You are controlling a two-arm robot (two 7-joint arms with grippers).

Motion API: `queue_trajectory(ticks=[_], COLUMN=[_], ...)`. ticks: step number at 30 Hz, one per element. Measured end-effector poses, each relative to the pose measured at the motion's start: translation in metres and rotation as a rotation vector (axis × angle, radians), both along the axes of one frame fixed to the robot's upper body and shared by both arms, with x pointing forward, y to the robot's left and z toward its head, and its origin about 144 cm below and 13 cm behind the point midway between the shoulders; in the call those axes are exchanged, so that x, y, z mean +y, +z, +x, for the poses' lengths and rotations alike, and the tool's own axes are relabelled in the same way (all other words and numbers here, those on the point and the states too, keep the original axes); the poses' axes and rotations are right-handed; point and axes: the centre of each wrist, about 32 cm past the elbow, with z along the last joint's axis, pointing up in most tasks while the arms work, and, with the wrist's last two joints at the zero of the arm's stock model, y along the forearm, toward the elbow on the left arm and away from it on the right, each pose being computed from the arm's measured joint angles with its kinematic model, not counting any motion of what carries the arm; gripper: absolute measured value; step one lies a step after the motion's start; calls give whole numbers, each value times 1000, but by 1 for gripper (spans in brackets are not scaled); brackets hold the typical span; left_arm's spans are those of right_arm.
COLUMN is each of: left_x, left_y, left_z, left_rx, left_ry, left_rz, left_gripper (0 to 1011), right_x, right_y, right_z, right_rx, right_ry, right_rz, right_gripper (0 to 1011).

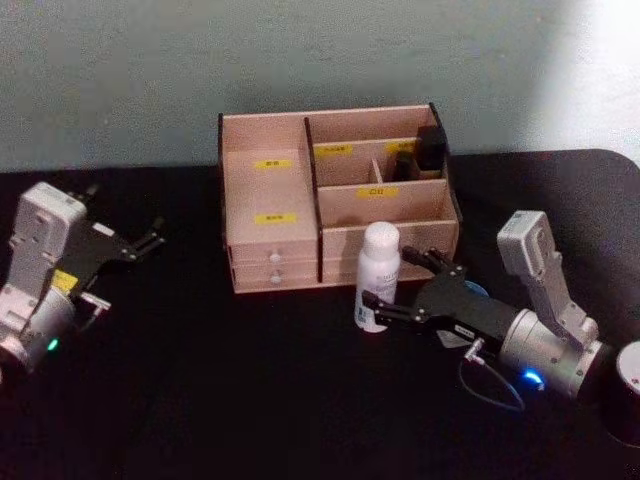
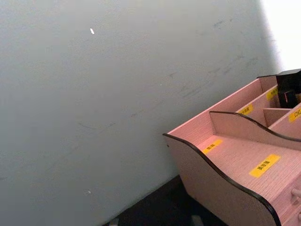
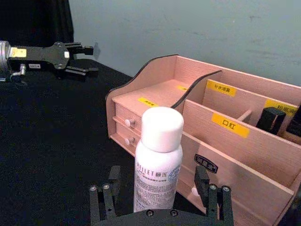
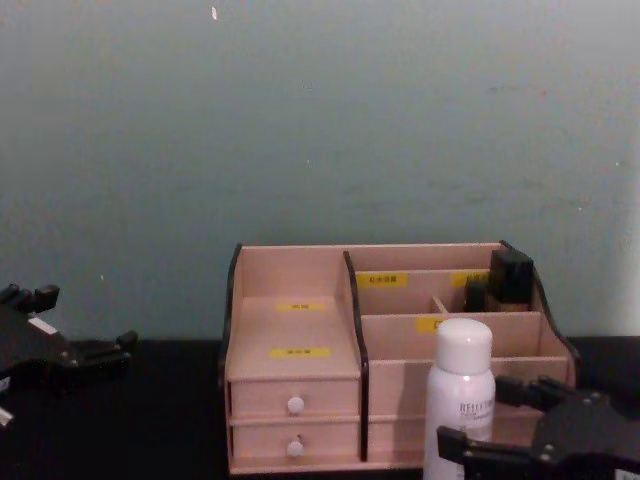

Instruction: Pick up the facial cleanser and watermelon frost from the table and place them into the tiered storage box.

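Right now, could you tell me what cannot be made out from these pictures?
Watermelon frost: head view, a blue sliver at most; right gripper hides the rest.
Facial cleanser base: chest view, cut off by the bottom edge.
Tiered storage box labels: head view, lettering too small.

facial cleanser 1 | storage box 1 | left tool, right tool 2

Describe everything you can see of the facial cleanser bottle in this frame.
The facial cleanser is a tall slim white bottle with a rounded white cap and small dark lettering, smooth and slightly glossy. It stands upright, capped, on the black table just before the right half of the tiered storage box. The right gripper flanks its lower body with open fingers, a gap each side, so only the table touches it.
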Motion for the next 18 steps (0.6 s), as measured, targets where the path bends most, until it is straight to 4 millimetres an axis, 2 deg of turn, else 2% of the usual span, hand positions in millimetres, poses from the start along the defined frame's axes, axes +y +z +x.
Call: queue_trajectory(ticks=[18], left_x=[0], left_y=[0], left_z=[0], left_rx=[0], left_ry=[0], left_rz=[0], left_gripper=[1001], right_x=[7], right_y=[-2], right_z=[8], right_rx=[17], right_ry=[7], right_rz=[15], right_gripper=[1000])
